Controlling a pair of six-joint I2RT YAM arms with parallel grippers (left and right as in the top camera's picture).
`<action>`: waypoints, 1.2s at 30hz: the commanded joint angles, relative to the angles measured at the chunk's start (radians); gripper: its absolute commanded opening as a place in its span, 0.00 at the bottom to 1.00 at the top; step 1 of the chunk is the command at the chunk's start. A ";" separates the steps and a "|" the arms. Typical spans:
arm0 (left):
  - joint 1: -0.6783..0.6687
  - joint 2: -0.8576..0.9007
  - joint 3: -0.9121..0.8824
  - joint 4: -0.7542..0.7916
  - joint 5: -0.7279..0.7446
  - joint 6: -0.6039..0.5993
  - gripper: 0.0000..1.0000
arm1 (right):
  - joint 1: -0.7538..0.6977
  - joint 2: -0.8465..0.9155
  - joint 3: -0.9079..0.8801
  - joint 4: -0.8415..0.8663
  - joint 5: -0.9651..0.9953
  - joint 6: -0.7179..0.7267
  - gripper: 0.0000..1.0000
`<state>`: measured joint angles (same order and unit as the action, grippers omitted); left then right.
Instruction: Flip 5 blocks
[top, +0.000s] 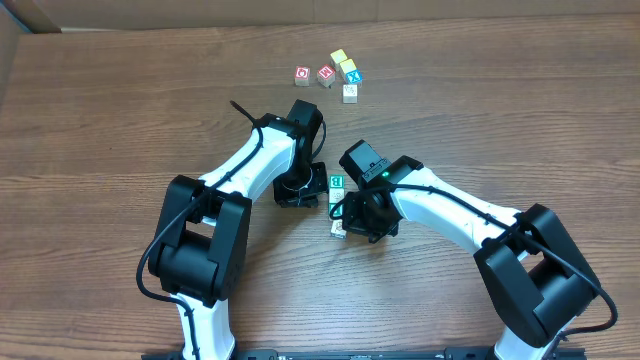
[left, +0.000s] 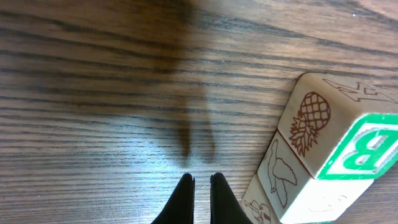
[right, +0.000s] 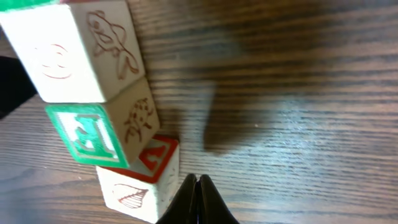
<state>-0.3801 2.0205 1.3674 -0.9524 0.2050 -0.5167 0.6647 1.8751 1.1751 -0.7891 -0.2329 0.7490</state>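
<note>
Pressed together and holding nothing, left gripper (left: 201, 182) and right gripper (right: 197, 182) flank the near row of blocks (right: 99, 132), seemingly 4, so I would spread 1, pinch an end block and roll it clear of its neighbours.

far blocks (top: 351, 76) too small to read, near blocks (top: 338, 183) partly hidden and cropped
</note>
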 joint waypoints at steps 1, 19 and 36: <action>-0.007 0.013 -0.005 0.008 -0.006 0.016 0.04 | 0.004 -0.023 0.022 0.020 -0.008 0.011 0.04; -0.006 0.013 -0.005 0.029 -0.056 0.024 0.04 | -0.004 -0.024 0.025 0.074 0.032 0.006 0.04; 0.013 0.013 0.005 0.192 -0.085 0.075 0.04 | 0.023 -0.060 -0.013 0.018 0.094 0.050 0.04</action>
<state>-0.3717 2.0205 1.3674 -0.7559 0.1364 -0.4637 0.6792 1.8431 1.1965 -0.8047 -0.1844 0.7910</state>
